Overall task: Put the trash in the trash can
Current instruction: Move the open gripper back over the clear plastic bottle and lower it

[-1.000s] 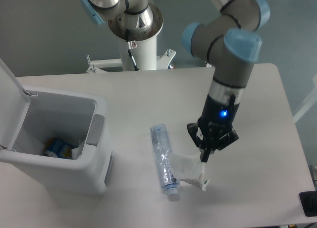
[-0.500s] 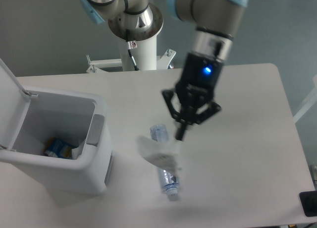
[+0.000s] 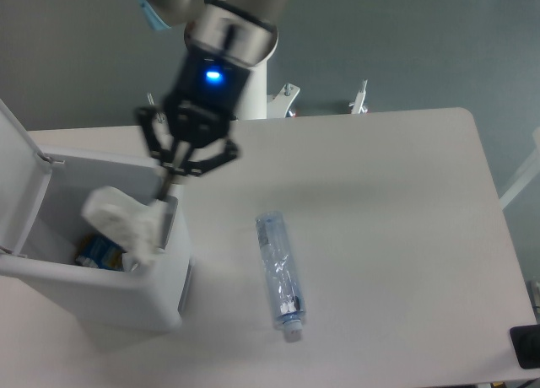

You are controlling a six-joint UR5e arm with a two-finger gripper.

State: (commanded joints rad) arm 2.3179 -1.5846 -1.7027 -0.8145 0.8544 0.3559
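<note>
My gripper is shut on the whitish translucent cup-like piece, which hangs below the fingertips over the right side of the open white trash can. The can stands at the left with its lid raised and a grey panel on its right side. The long clear bluish plastic bottle lies on the table to the right of the can, pale cap towards the front edge, apart from the gripper.
The can holds some blue and white rubbish. The arm's white base column stands at the back edge of the table. A black object sits at the front right corner.
My gripper has lifted the cup-like piece off the table beside the bottle and carried it left, to above the open can. The bottle has not moved.
</note>
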